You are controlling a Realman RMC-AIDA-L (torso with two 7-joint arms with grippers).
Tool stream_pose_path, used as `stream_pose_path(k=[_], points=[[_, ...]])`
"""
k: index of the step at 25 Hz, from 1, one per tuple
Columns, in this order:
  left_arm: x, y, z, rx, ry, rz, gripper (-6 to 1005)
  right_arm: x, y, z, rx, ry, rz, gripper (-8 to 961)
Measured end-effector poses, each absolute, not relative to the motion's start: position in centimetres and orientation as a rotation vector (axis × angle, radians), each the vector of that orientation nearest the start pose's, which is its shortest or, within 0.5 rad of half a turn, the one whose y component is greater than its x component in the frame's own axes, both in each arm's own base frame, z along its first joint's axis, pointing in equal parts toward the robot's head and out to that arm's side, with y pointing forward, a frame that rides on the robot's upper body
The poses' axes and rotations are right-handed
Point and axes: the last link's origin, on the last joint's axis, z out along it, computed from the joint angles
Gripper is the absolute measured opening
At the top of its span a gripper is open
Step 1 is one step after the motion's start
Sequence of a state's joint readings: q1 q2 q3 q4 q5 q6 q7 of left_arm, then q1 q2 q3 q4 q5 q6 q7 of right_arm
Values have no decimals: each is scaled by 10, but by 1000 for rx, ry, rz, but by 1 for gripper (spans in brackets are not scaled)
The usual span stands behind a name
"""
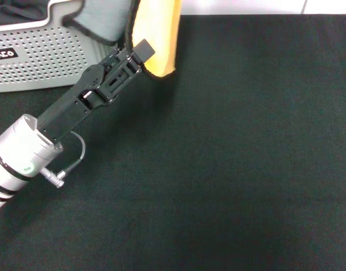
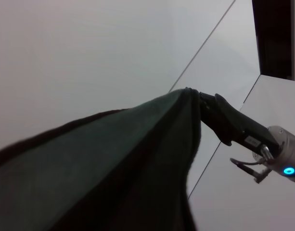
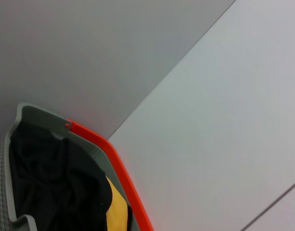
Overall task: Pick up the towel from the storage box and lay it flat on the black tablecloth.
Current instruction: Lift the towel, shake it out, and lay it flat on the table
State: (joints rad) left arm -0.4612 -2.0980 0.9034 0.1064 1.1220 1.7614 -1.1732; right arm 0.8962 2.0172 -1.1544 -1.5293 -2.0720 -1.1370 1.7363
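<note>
The towel (image 1: 158, 31) hangs above the far edge of the black tablecloth (image 1: 229, 169), its yellow-orange face toward me and a grey, black-trimmed part (image 1: 99, 20) trailing over the storage box (image 1: 37, 59) at the far left. My left gripper (image 1: 140, 53) reaches in from the near left and is part open at the towel's lower edge. In the left wrist view the cloth (image 2: 113, 163) looks dark and stretches up to my right gripper (image 2: 201, 98), whose black fingers pinch its far tip. The head view does not show the right arm.
The right wrist view looks down on a grey bin (image 3: 7, 159) with an orange-red rim (image 3: 113, 159), dark cloth (image 3: 56, 183) and a yellow patch (image 3: 116, 211) inside. Pale floor lies beyond the table.
</note>
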Motion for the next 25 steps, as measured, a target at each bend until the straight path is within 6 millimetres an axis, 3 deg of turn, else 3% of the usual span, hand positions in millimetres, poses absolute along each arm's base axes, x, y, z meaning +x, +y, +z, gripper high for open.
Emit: stream_pose_path(k=[10,25], points=[[-247,288,-26,-2117,-869,-1625,533,-54,422,94,-2328,-605,411,23],[-252,299,-31,-2064,-859,-1533,523,-60,420,91,-2322,-626,415,26]])
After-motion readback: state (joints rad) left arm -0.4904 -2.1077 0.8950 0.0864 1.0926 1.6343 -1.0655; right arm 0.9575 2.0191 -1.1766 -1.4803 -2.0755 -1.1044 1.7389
